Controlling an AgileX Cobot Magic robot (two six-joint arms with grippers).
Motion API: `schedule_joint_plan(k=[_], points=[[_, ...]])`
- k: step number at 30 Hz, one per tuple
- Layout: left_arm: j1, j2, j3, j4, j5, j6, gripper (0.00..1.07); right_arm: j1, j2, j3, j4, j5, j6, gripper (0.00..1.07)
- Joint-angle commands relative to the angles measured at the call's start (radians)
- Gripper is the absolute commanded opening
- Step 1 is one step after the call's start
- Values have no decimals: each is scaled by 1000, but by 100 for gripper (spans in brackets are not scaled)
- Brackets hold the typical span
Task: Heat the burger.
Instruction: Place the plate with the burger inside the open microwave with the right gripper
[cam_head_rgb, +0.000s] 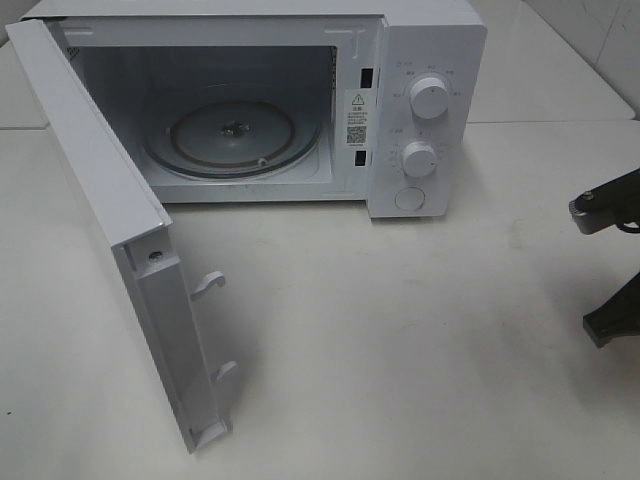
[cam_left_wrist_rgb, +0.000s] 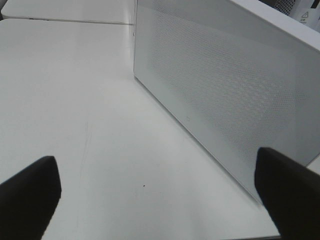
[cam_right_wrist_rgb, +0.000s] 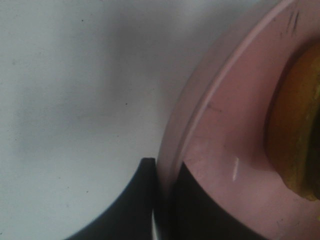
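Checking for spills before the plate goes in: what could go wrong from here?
The right gripper pinches the pink plate only at its rim, so it may tilt and the burger could slide off. The microwave door stands open across the table, with the open left gripper near it; a bump could swing it into the path.

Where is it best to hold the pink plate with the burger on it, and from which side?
Take the pink plate by its rim, coming in from outside its edge. The rim is thin and raised, so the fingers can pinch it from both faces, as the right gripper does; the burger fills the middle.
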Motion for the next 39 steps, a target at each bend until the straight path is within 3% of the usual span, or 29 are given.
schedule_joint_plan(k=[1, 8, 39], points=[[-3, -24, 5, -8, -9, -1, 98, 0, -45, 3, -54, 57, 2, 0], [-3, -24, 5, -8, -9, -1, 98, 58, -100, 3, -46, 90, -20, 0], [-3, -24, 5, -8, -9, -1, 98, 560, -117, 3, -100, 236, -30, 0]])
